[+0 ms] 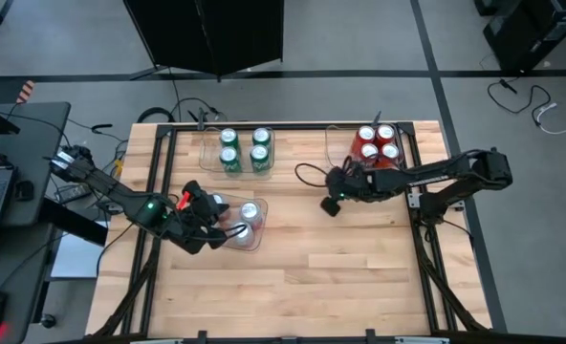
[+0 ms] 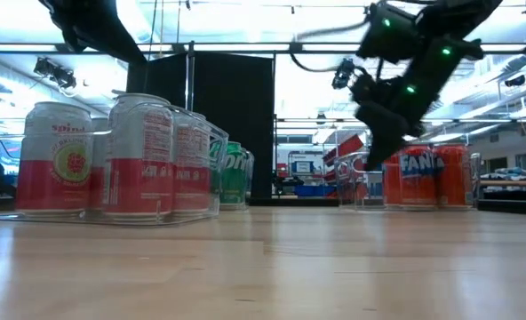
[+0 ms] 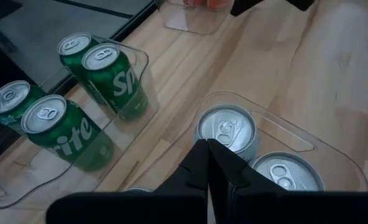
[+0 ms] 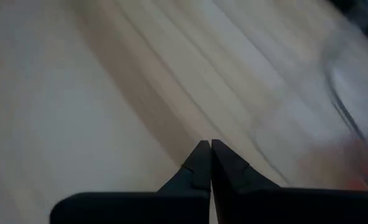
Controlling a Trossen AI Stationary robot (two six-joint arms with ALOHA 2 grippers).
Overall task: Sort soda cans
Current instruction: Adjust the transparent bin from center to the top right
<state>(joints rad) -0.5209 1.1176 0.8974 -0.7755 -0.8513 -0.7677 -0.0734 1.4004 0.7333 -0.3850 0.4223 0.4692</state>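
Well, from above: green cans (image 1: 244, 151) sit four to a clear tray at the table's far edge; red cans (image 1: 378, 142) fill a tray at the far right; silver-white cans (image 1: 242, 223) stand in a tray (image 1: 254, 244) at the left.
Left gripper (image 1: 209, 222): over the silver-white tray, fingers pressed together, holding nothing.
Right gripper (image 1: 330, 204): over bare wood just beside the red tray, fingers together, empty.
Table level: silver-white cans loom near on the left, red ones stand off to the right, and open wood lies between them.
Left wrist: closed fingers (image 3: 224, 165) point down just beside a silver top (image 3: 226, 129).
Right wrist: bare planks, a tray corner and a red blur beyond the closed tips.
Handling, I'd guess: cans look stiff, smooth, slippery; best pinched across the sides.
Room: the middle and near side look free; tray walls crowd any lift.
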